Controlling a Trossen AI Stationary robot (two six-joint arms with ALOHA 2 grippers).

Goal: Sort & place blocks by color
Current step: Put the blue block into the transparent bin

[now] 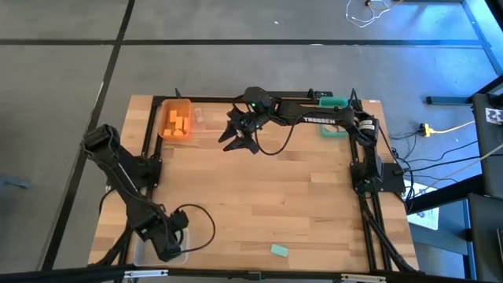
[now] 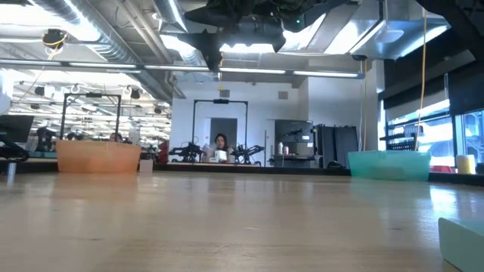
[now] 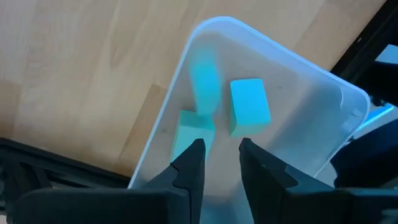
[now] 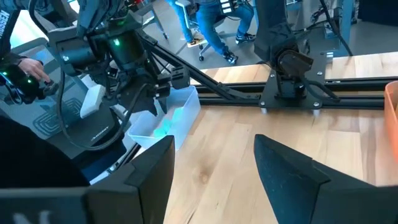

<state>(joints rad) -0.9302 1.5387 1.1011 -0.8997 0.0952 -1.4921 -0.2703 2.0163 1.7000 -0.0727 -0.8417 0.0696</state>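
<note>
Sorting was judged nearly complete. The orange bin (image 1: 176, 119) at the table's far left held several orange blocks (image 1: 179, 124); the teal bin (image 1: 333, 126) sat at the far right, its contents hidden. The left gripper (image 3: 219, 163), fingers slightly parted and holding nothing, hung over the clear bin (image 3: 311, 81) at the near left corner, where at least 2 teal blocks (image 3: 249, 104) lay. 1 teal block (image 1: 279, 251) remained on the table near the front edge. The right gripper (image 1: 240, 135) hovered partly open and empty beside the orange bin.
</note>
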